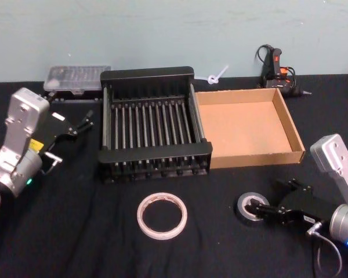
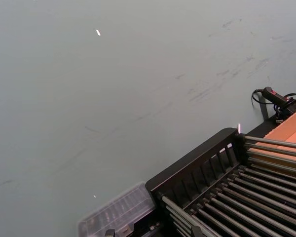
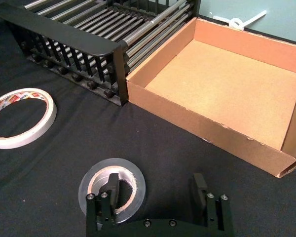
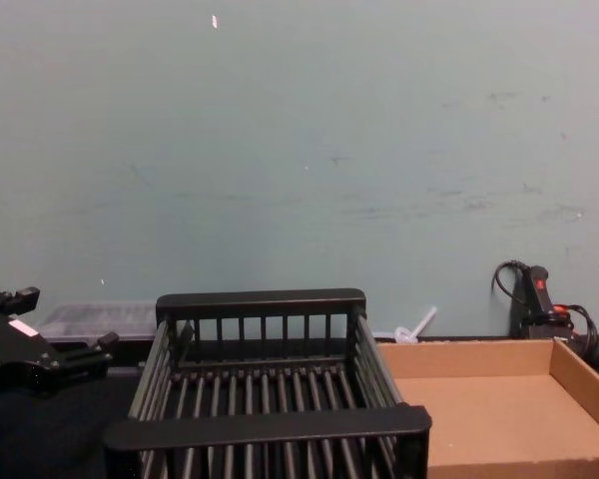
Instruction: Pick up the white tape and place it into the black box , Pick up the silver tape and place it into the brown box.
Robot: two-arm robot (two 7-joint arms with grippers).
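The silver tape lies flat on the black cloth at the front right. My right gripper is open over it, with one finger inside the silver tape's core and the other outside the roll. The white tape lies flat at the front centre, in front of the black box. The brown box stands against the crate's right side, and both boxes hold nothing. My left gripper hangs open and raised, left of the crate, holding nothing.
A clear plastic case lies behind the crate's left corner. A black glue gun with its cable stands at the back right, and a small white piece lies behind the boxes. A pale wall closes the back.
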